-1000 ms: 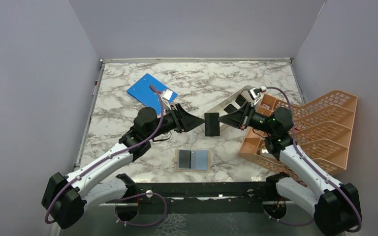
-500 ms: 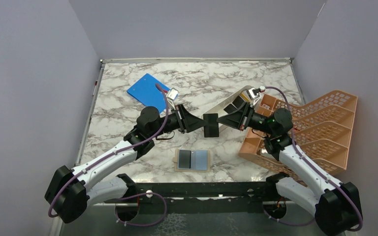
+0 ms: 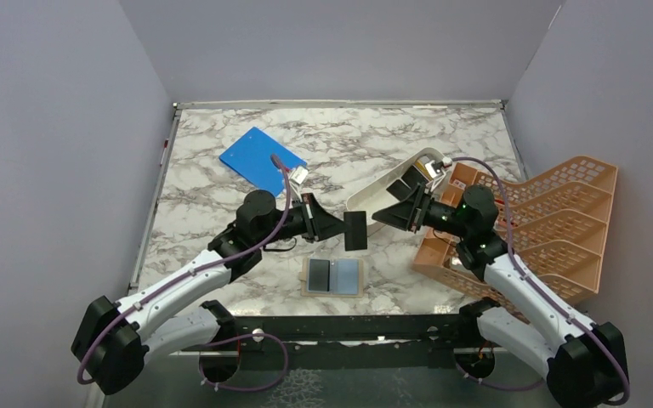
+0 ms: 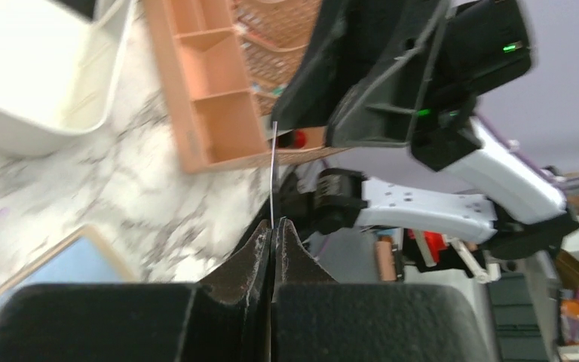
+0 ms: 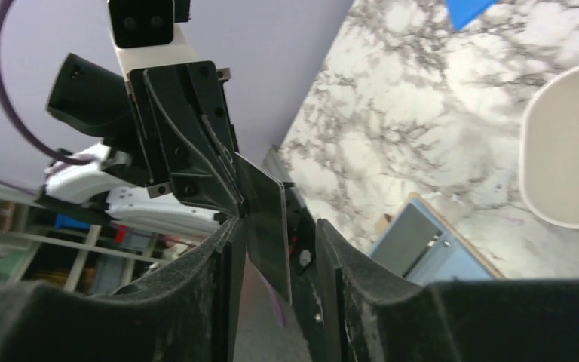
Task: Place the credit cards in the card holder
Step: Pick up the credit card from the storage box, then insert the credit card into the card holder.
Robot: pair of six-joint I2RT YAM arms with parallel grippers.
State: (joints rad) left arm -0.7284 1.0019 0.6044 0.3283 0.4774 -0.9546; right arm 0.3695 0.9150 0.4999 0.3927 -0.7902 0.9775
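Two arms reach low and inward, meeting mid-air over the counter (image 3: 212,212). Up front the left claw (image 3: 343,228) is clenched tight on the black card (image 3: 355,230), which lies level. Facing it, the right claw (image 3: 377,218) is released, its fingers spread just clear of the card's far edge with a gap showing. The card holder (image 3: 334,276) lies open flat just below the card, nearer the bases, with a dark card (image 3: 319,275) and a light blue card (image 3: 349,274) on it. The tray (image 3: 367,194) and rack (image 3: 561,229) sit by the right arm.
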